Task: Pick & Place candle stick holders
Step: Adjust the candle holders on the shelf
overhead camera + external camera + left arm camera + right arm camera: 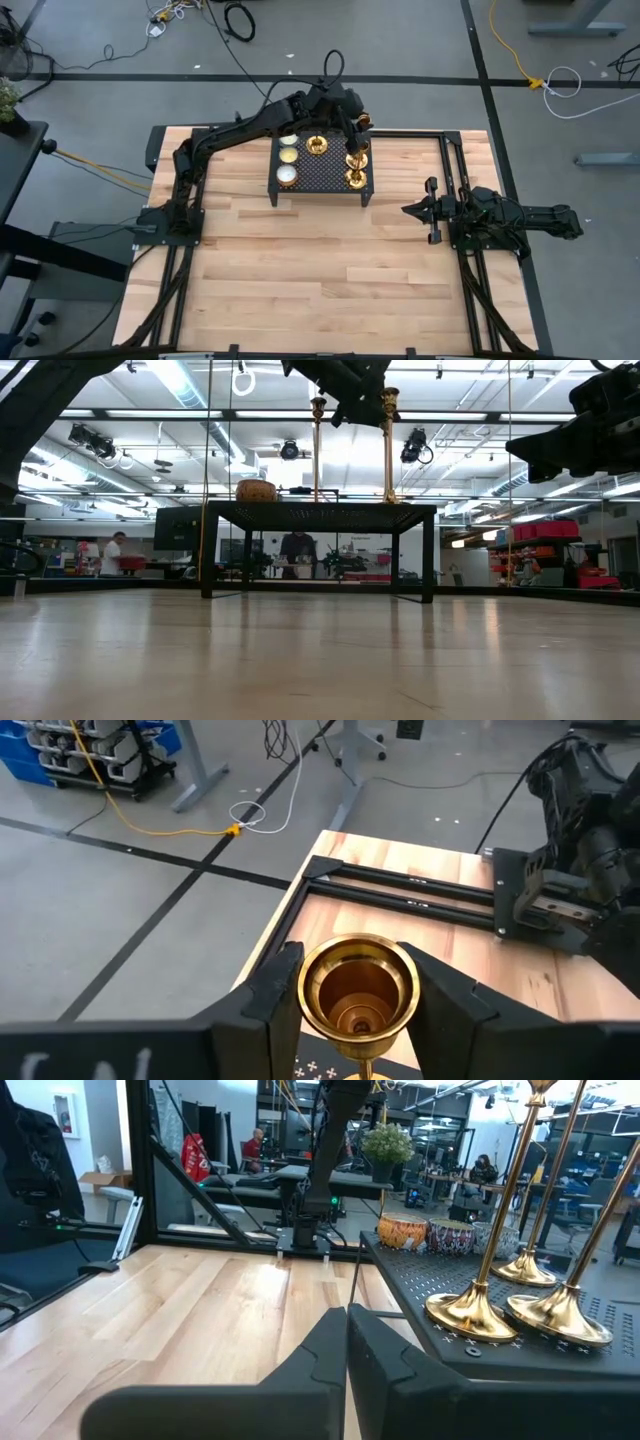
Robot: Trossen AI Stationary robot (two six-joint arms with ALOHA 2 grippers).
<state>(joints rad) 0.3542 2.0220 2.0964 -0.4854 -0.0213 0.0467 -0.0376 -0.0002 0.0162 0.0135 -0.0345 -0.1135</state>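
Left wrist view: hand [357, 1005] around candlestick cup [357, 986] (brass)

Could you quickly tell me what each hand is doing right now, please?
Left hand: closed around the cup of a candlestick over the rack.
Right hand: shut, empty, waiting beside the rack.

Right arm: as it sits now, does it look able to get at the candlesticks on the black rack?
Probably yes. The right tool, shut, rests beside the rack with bare table between. But the left tool already grips one candlestick's cup, crowding that end.
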